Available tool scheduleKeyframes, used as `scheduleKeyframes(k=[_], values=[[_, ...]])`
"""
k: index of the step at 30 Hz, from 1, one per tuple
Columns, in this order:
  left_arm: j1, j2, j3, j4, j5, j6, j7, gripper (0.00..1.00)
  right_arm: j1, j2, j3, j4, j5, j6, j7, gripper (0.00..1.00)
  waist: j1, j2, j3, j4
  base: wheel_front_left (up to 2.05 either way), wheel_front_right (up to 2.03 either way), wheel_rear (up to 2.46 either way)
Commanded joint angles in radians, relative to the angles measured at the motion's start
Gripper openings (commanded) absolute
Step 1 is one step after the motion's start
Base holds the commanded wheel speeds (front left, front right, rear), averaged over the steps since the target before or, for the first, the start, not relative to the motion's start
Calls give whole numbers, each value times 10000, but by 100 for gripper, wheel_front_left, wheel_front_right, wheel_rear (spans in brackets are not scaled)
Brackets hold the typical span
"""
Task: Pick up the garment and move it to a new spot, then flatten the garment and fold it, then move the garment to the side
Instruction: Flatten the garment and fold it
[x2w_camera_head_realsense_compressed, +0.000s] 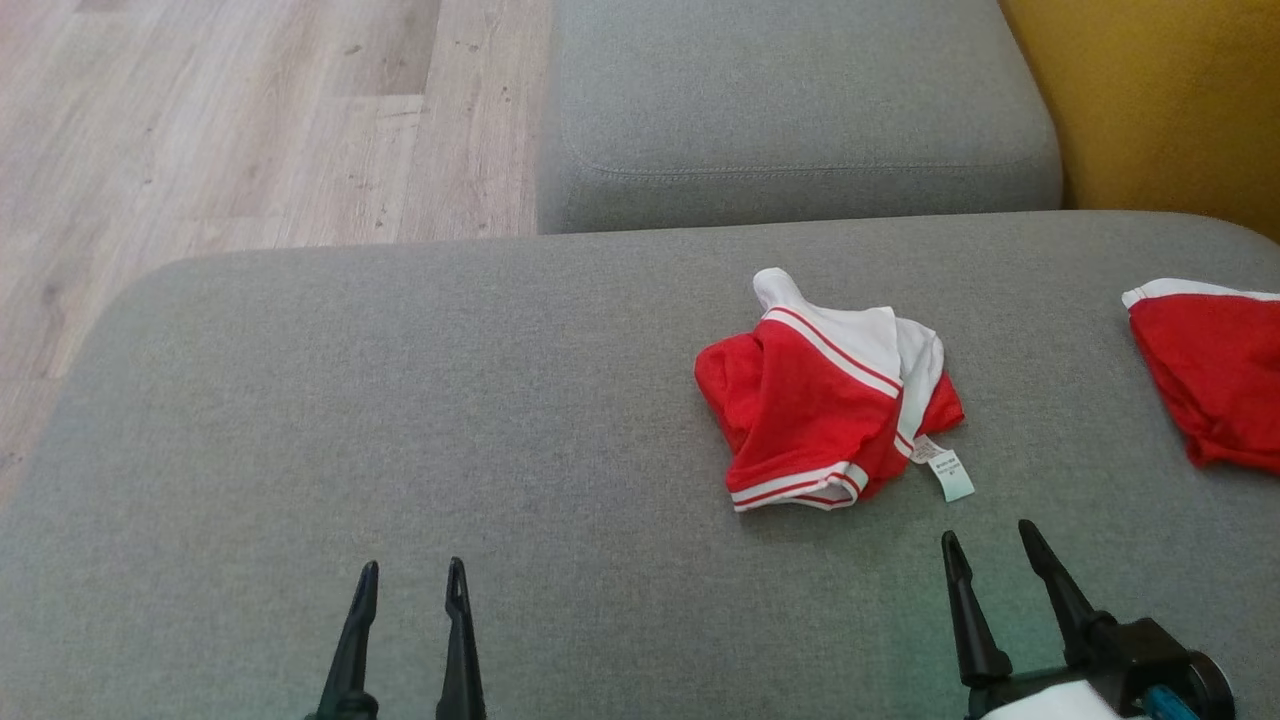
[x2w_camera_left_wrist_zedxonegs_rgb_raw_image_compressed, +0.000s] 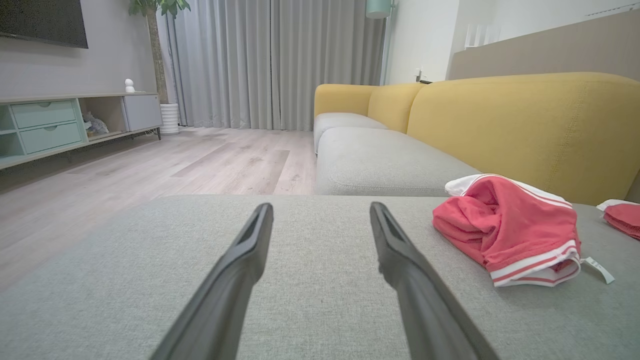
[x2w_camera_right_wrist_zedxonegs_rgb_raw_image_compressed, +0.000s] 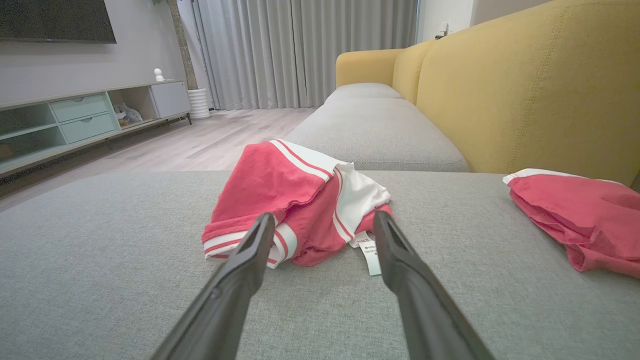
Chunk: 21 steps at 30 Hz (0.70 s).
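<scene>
Both left fingers (x2w_camera_head_realsense_compressed: 355, 640) and right fingers (x2w_camera_head_realsense_compressed: 967, 610) gape wide, empty.

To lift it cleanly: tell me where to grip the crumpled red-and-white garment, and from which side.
Probably the striped hem of the crumpled red-and-white garment, from the near side with the open left gripper: that edge stands off the grey cushion, facing its fingers.

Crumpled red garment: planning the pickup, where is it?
Head view: the garment lies right of centre on the grey cushion, just ahead of the right gripper, with a second red garment farther right.
</scene>
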Motion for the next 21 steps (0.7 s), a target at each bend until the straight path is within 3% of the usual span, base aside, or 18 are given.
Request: scheduleKeyframes(k=[1,11,21], values=[[-283,-89,242,-284,-11,8,-80,100,-299,-55,262,-273,-18,65,-38,100,-1,-1,-10,-6,0,0,0],[-774,-89,-379,435,-117,-354,-80,100,-481,-55,203,-441,147,65,-38,100,-1,-1,472,-399,0,0,0],[-3923,-89,-3101,2875,-268,-1261,-80,100,-1297,-120,538,-728,-46,65,-38,100,-1,-1,1919,-1574,0,0,0]])
